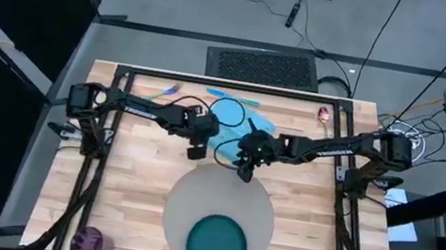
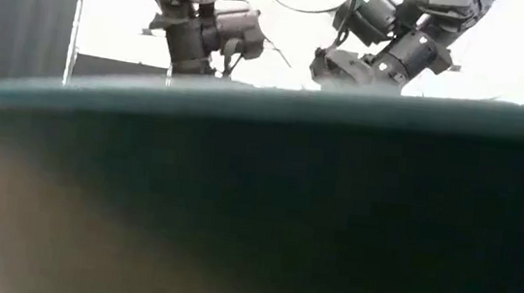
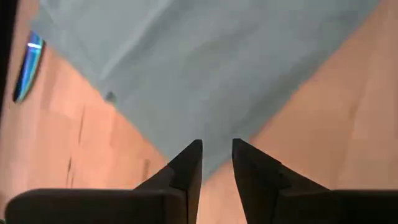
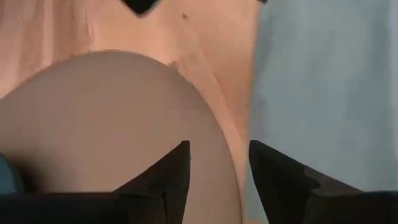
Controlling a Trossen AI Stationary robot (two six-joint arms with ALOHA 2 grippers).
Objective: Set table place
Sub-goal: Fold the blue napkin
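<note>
A pale wooden tabletop (image 1: 132, 187) stands on a grey floor with loose cables beyond its far edge. A round grey mat (image 1: 194, 197) lies toward the near edge at the middle, with a dark teal plate (image 1: 217, 244) on its near part. A light blue napkin (image 1: 229, 113) lies rumpled near the far edge, just beyond the mat, with blue-handled cutlery (image 1: 165, 92) beside it toward the far left. A purple cup (image 1: 88, 240) sits at the near left corner.

Both arms meet above the napkin. The left tool (image 3: 216, 163) is slightly parted and empty, pointing at a napkin corner. The right tool (image 4: 219, 165) is wider apart and empty, straddling the strip of wood between mat edge and napkin edge. The left tool looks nearer the cloth for picking up.
</note>
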